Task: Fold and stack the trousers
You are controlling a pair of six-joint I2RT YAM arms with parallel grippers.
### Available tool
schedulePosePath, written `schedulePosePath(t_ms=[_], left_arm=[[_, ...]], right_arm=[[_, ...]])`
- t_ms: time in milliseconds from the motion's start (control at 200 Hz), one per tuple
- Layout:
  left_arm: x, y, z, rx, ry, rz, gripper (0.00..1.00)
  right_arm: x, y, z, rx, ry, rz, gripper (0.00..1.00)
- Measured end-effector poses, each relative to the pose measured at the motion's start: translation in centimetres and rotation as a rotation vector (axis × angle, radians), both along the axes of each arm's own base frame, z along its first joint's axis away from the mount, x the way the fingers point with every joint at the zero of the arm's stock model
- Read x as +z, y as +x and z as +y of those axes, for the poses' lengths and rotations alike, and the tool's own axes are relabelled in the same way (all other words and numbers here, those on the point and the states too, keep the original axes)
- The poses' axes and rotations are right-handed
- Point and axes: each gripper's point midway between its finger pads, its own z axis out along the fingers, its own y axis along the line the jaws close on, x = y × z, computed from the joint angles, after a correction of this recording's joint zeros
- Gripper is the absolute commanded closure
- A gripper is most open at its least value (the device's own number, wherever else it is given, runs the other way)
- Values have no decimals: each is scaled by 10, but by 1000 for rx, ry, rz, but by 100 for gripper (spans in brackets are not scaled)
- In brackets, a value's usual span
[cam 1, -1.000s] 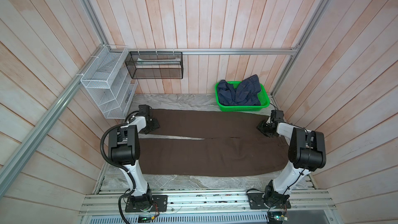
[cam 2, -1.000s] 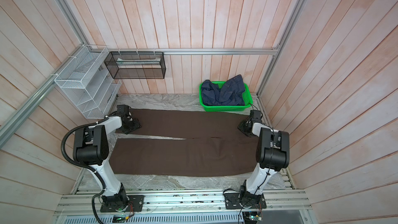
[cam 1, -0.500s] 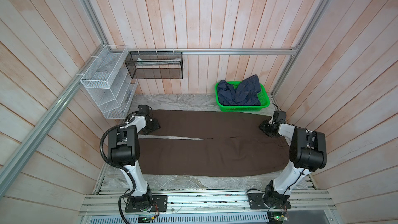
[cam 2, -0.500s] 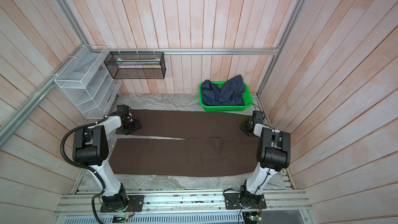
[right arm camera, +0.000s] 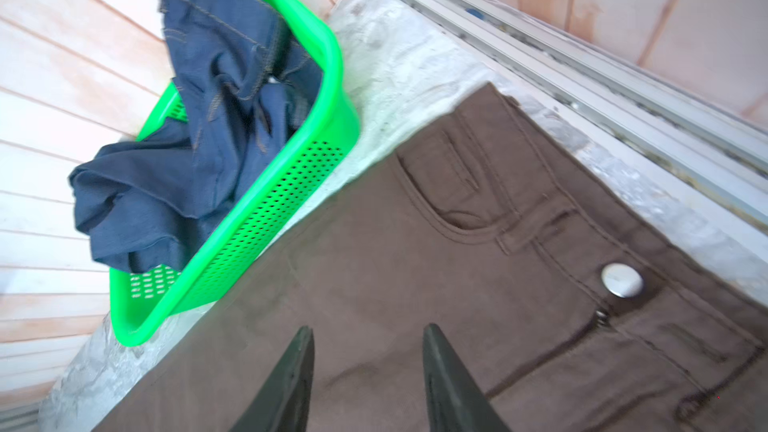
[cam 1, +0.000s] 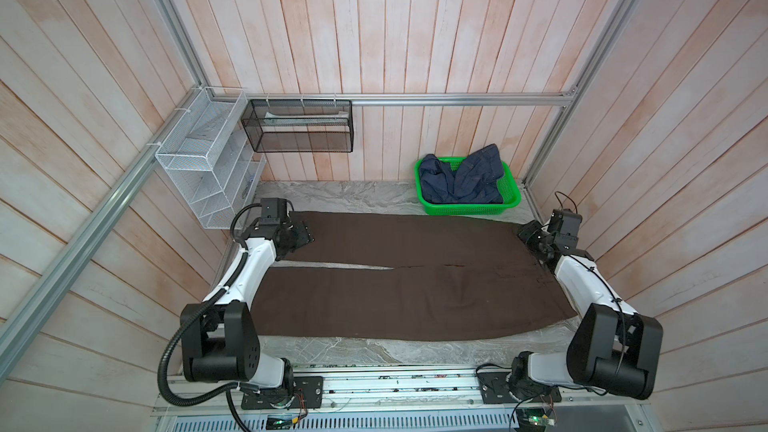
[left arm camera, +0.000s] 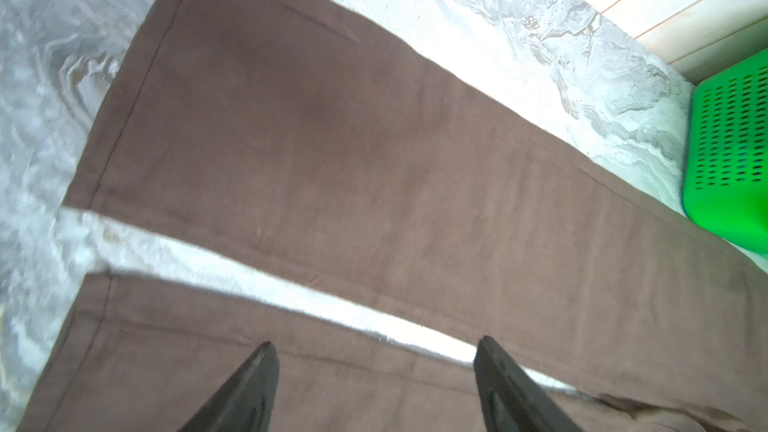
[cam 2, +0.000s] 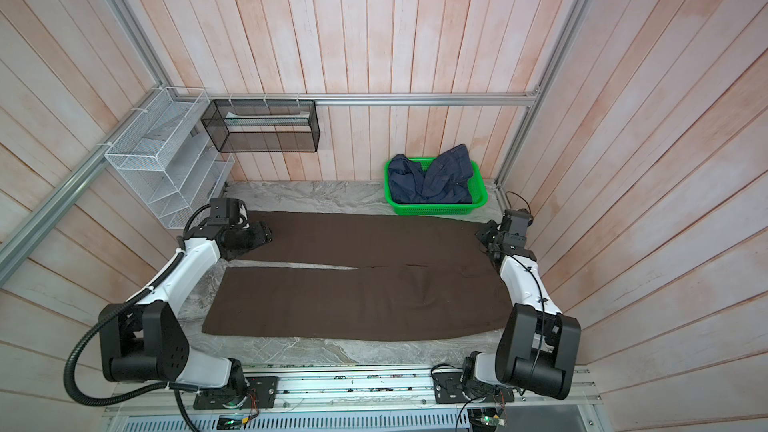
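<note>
On the left, we are watching the left claw [cam 1: 305,236] spreading its fingers [left arm camera: 253,384] wider than a second ago. It is hanging over the hem end of the trousers [cam 1: 415,297] with nothing between the jaws, so we are reading it as open and letting go.

The trousers are lying flat and full length across the table [cam 1: 353,197], hems to the left and waist to the right. The two legs are running side by side with a thin strip of table showing between them.

On the right, the right claw [cam 1: 530,238] is drawing back toward the waistband edge, having shifted a little rightward over the last second. Its fingers [right arm camera: 299,367] are parted above the cloth and holding nothing.

We are taking this as the spreading-out finishing. No fold is made yet, and laying one leg over the other looks like the next step. Behind, the denim garment [cam 1: 457,180] is sitting untouched in the green basket [cam 1: 511,197].
</note>
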Motion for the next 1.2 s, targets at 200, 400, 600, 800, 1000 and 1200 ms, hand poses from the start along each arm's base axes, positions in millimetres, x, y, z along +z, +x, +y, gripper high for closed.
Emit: schedulePosePath(t_ms=[200, 400, 600, 800, 1000, 1200], left_arm=[[-8, -23, 2, 26, -2, 48, 23], [5, -29, 3, 34, 5, 21, 23], [10, -31, 7, 44, 22, 9, 23], [15, -37, 12, 59, 30, 4, 23], [24, -40, 17, 72, 31, -20, 23], [25, -40, 17, 72, 32, -21, 23]], right_arm=[[-65, -32, -5, -88, 124, 184, 54], [-90, -56, -9, -197, 176, 277, 54], [-114, -88, -25, -315, 203, 352, 54], [-116, -95, -41, -372, 213, 319, 54], [-115, -110, -59, -443, 207, 299, 53], [-113, -117, -55, -431, 209, 321, 54]])
